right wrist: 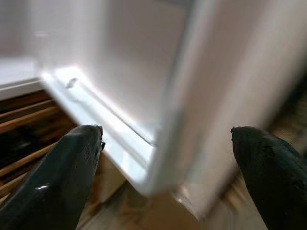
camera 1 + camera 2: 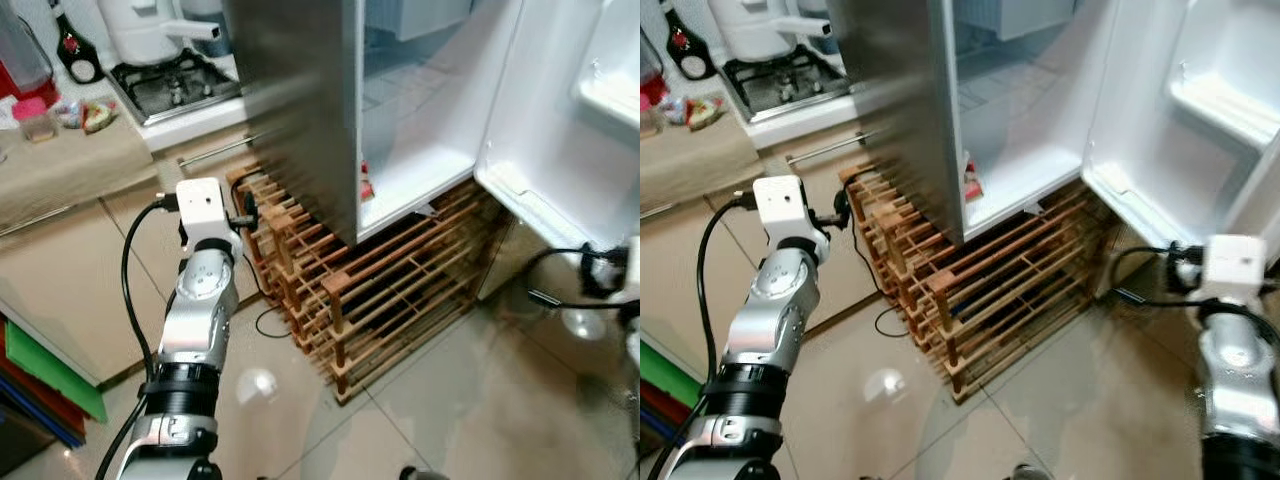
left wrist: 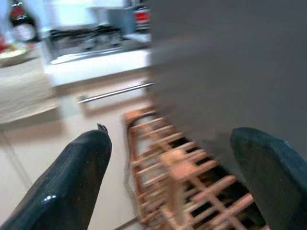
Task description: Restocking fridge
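Left arm (image 2: 195, 330): silver, reaching up and forward from seven o'clock toward twelve o'clock; white wrist block at its far end; black cable looping along its outer side; left gripper (image 3: 170, 163): its two black fingers (image 3: 72, 177) standing wide apart, gripping nothing. Right arm (image 2: 1238, 385): silver, rising at four o'clock, white wrist block on top, black cable running toward nine o'clock; right gripper (image 1: 168, 163): fingers (image 1: 62, 172) spread wide, nothing between them.

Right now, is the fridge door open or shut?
Open: the fridge door is swung wide, showing its white inner shelf and the fridge interior.
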Robot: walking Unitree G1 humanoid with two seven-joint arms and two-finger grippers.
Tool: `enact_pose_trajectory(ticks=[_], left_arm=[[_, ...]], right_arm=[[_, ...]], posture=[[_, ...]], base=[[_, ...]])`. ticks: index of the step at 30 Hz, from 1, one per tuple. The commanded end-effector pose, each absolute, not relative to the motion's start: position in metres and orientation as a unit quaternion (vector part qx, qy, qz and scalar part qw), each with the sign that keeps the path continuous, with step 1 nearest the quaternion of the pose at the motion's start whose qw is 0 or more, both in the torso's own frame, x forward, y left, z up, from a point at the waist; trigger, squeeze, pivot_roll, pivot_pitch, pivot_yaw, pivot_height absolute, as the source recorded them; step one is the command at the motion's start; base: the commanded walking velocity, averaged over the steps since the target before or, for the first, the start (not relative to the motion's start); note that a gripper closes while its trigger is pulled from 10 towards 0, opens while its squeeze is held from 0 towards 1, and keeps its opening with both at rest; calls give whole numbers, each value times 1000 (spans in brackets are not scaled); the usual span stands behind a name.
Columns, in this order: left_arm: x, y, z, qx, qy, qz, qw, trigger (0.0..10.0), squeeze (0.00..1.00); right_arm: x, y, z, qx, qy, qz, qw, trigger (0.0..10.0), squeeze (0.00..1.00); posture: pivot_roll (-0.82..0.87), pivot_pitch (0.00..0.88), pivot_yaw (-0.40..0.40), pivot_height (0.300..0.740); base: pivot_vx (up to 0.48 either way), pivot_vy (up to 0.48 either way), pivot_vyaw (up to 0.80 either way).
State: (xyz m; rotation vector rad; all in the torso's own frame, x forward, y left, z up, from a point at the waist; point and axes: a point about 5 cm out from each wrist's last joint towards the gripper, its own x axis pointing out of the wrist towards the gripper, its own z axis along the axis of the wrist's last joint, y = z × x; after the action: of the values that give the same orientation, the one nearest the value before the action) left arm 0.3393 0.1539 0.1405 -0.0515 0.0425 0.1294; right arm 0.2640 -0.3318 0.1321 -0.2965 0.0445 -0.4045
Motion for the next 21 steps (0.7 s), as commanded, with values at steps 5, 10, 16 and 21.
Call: enact_pose_trajectory(ticks=[5,10,16,21], left_arm=[[341,148,141,-25,22,52,998,10000,0],[341,147,139,10,15,22,1000,10000,0],[332,160,131,25,25,32,999,10000,0],[309,181,119,0,46,92,995,10000,0]], right_arm=[[282,-268,140,-87,-26,-100,991,10000,0],[286,-206,130,-14,-23,-9,1000,10000,0],[286,-178,118,13,-1,34,999,10000,0],[284,-176,104,6,30,55,998,10000,0]], posture=[[-103,0,112,740],[-100,0,97,740],[-76,0,72,740],[-25,0,5,740]], base=[[0,0,0],[0,0,569],[0,0,701],[0,0,639]])
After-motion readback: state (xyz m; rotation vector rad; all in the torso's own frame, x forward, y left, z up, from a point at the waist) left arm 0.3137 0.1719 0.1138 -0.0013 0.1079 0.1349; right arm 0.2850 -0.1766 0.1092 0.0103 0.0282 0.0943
